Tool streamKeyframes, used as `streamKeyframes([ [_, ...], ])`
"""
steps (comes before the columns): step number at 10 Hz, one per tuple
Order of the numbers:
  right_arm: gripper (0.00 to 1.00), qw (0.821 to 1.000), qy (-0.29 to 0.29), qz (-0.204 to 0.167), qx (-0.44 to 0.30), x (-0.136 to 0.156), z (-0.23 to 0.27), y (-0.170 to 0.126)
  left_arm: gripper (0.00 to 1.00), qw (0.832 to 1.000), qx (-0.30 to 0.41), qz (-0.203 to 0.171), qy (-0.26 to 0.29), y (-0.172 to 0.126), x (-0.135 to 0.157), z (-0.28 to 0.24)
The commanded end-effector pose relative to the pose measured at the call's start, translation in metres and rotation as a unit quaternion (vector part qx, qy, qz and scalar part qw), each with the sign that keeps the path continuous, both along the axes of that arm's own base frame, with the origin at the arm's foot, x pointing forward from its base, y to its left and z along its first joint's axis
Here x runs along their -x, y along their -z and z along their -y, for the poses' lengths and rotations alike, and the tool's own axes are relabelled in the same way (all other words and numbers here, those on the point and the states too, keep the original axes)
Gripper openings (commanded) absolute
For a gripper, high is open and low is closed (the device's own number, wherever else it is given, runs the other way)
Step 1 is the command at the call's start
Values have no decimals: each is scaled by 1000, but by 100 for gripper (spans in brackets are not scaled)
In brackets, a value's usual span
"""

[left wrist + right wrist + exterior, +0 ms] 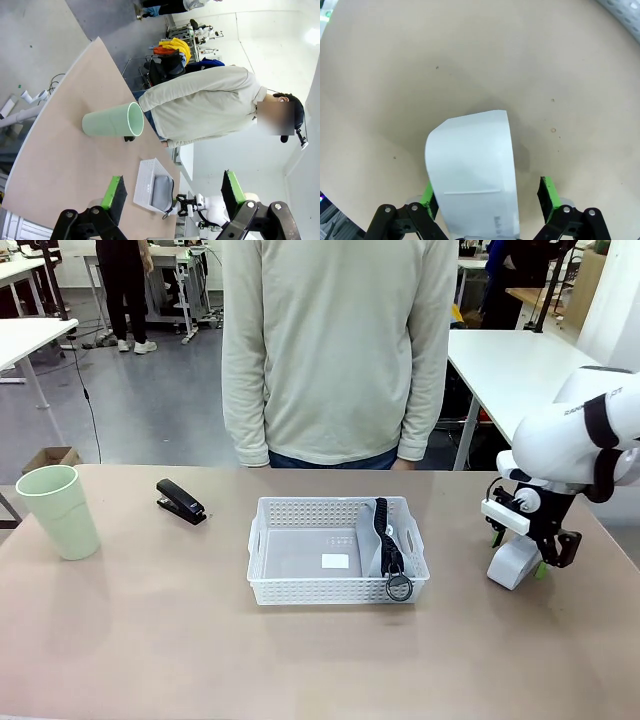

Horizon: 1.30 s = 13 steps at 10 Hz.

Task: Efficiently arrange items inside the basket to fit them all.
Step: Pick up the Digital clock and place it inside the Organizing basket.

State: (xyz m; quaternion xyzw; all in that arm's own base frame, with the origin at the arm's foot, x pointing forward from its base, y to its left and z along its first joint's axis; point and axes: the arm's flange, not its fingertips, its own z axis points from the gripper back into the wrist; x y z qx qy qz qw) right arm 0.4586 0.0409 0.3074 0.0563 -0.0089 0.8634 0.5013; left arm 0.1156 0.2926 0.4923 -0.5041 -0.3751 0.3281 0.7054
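Observation:
The white mesh basket (300, 585) sits mid-table. The grey pouch (380, 535) stands on edge along the basket's right side, its black strap hanging over the front rim. A black stapler (181, 502) lies to the basket's left, and a pale green cup (58, 510) stands upright at the far left. At the right, the white boxy device (513, 562) rests on the table. My right gripper (519, 553) straddles it, open, and the device (472, 170) shows between the green pads (547, 192) with a gap on one side. My left gripper (173, 190) is open, high above the table, looking at the cup (112, 120) and basket (147, 182).
A person in a pale sweater (338, 350) stands at the table's far edge behind the basket, arms hanging down. The basket's left part holds just a small white label (335, 561). Bare tabletop (180, 630) lies in front of the basket and between it and the stapler.

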Motion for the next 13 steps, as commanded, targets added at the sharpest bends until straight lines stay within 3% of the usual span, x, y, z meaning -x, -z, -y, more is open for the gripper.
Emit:
streamKeyframes([
  [1, 100, 1000, -27, -2, 5, -10, 5, 3, 100, 1000, -5, 17, -4, -2, 7, -2],
  [6, 100, 1000, -13, -23, 14, -9, 5, 4, 100, 1000, -5, 17, -4, -2, 7, -2],
  [7, 44, 999, -25, -23, 11, -9, 5, 5, 100, 1000, -5, 17, -4, -2, 7, -2],
  [8, 44, 999, -21, -23, 15, -9, 5, 5, 100, 1000, -5, 17, -4, -2, 7, -2],
  [9, 0, 999, -13, -24, 16, -10, 5, 5, 100, 1000, -5, 17, -4, -2, 7, -2],
  [10, 39, 999, -13, -25, 18, -10, 5, 5, 100, 1000, -5, 17, -4, -2, 7, -2],
  [11, 0, 1000, -10, -25, 13, -11, 5, 6, 100, 1000, -5, 17, -4, -2, 7, -2],
  [13, 0, 999, -6, -30, 19, -12, 6, 7, 100, 1000, -5, 17, -4, -2, 7, -2],
])
